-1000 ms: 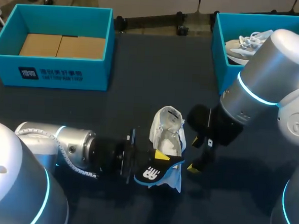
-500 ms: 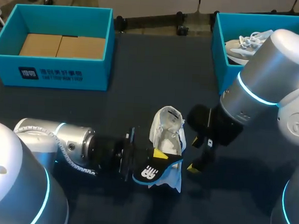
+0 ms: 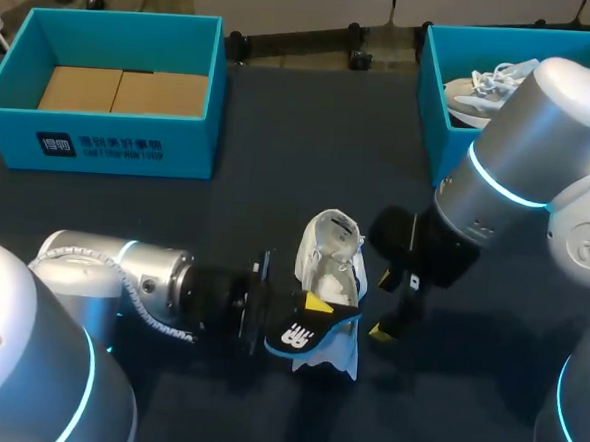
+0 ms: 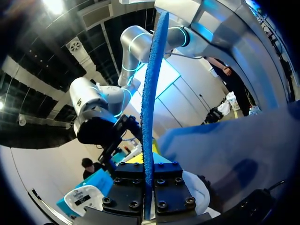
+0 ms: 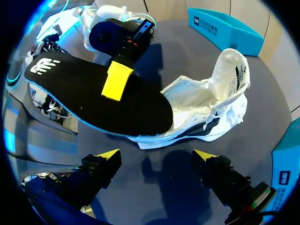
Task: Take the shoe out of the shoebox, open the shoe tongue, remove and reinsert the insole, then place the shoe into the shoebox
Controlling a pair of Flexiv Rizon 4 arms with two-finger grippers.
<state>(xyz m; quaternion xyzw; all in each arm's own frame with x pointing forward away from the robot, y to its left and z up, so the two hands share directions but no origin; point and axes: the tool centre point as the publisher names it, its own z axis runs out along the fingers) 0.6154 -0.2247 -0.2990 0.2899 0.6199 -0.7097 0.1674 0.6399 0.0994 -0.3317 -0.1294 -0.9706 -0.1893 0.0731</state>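
So the left gripper (image 3: 315, 304) pinches the insole (image 5: 89, 101), one end at the white shoe (image 3: 331, 251) lying mid-table. The right gripper (image 5: 154, 157) hangs spread beside it. At the back of the dark table (image 3: 281, 130), the left box (image 3: 109, 145) holds cardboard (image 3: 123, 90) and the right box (image 3: 433, 99) a spare shoe (image 3: 483, 87).

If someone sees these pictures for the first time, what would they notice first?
The black insole stands out first, pinched in the left gripper, its end at the white shoe's opening mid-table. Next come the open right gripper beside that shoe, and the teal shoebox at the far left.
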